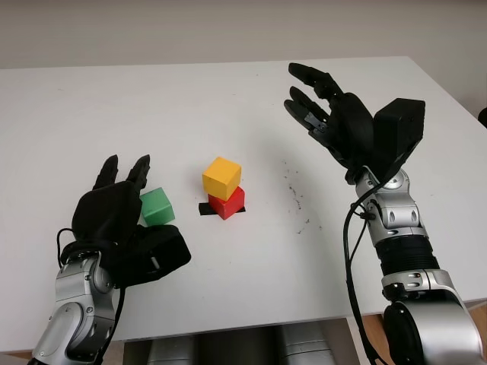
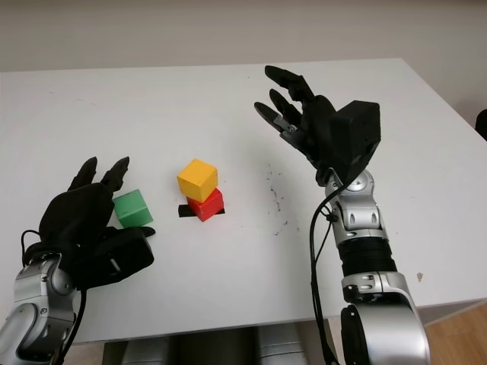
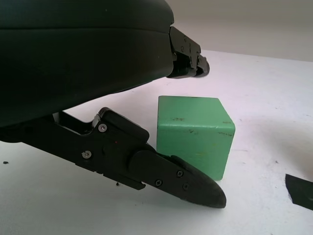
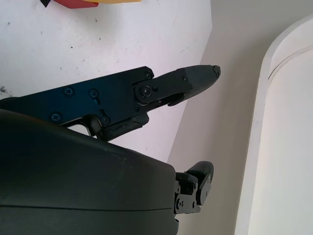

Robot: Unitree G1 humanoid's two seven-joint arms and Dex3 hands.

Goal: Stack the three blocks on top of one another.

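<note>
I am looking down on a white, matte desk (image 1: 228, 114) that runs from the near edge to a pale wall behind; its right edge slants away at the far right, with wooden floor beyond the near right corner. Nearest me, at the left, my left hand (image 1: 125, 205) sits low over the desk, holding nothing. Its fingers (image 3: 176, 178) reach along the left side of the green block (image 1: 157, 206), and I see a gap between them and the block, so no grip. That block is a plain cube with slightly scuffed, painted-looking faces, standing flat on the desk.

Just beyond, toward the middle, the yellow block (image 1: 221, 177) sits on the red block (image 1: 227, 202), turned a little against it. The red one stands on a small black patch (image 1: 206, 208). Fine dark specks (image 1: 293, 194) dot the surface to their right.

Further off on the right, my right hand (image 1: 323, 114) is raised well above the desk, open and holding nothing. Bare white desk lies all round the blocks.
</note>
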